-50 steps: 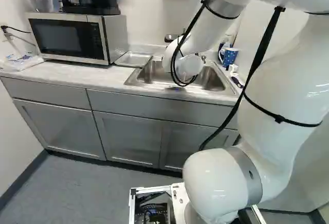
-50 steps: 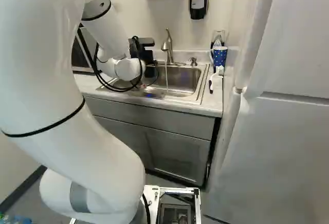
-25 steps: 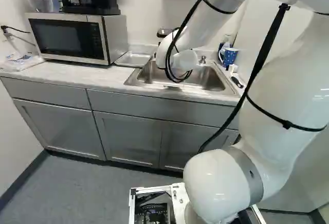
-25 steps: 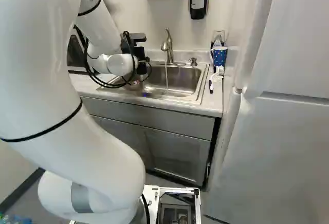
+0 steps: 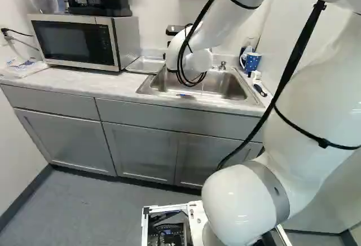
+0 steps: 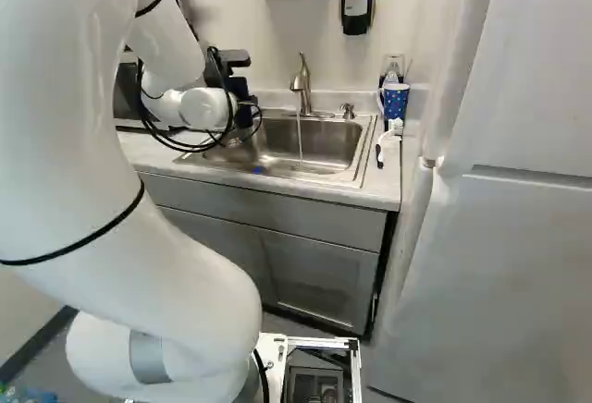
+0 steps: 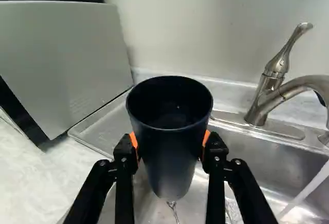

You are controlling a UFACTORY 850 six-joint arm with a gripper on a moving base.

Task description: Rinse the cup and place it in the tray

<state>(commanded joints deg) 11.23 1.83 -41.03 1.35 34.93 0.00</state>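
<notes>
Pincer [image 7: 170, 141] closed on cup [image 7: 172, 157] from both sides. Cup over sink [image 7: 257, 153], mouth up, long axis near upright. Tray [image 7: 105, 131] just beyond, microwave [image 7: 64, 54] side; next likely short shift there, then lower.

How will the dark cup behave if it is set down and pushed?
The dark cup looks stiff: its rim is round between the orange pads. It may be slippery, since water seems to drip off its base. Pushed, it could tip, being tall and narrower below.
</notes>
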